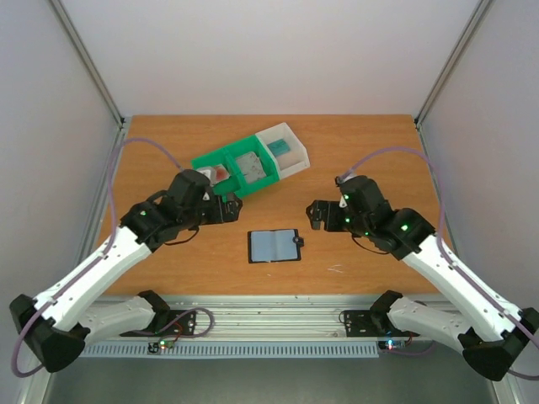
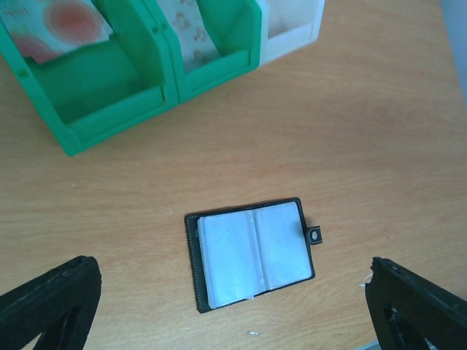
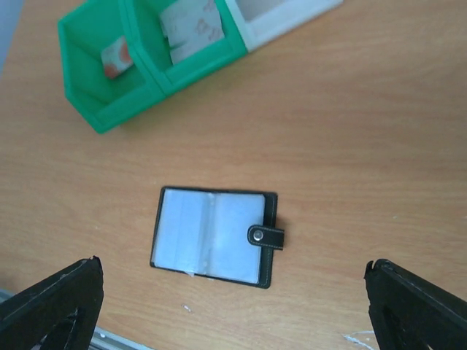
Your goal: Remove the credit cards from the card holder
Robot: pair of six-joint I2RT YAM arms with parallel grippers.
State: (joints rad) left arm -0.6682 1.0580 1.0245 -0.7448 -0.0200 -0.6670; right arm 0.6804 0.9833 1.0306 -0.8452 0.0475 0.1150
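Top external: finds card holder open on table, between both grippers. Wrist views alone: confirm left gripper and right gripper spread wide, empty; show printed packets clearly, in green bins.

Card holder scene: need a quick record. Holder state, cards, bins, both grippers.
card holder: open, flat on the table, clasp tab on the right arm's side
pockets: grey-blue, no card visible in them
credit cards: none clearly seen; printed packets in two green compartments
green bins: beyond the holder, not touching it
white bin: at the green bins' right end
left gripper: open, empty, left of the holder
right gripper: open, empty, right of the holder
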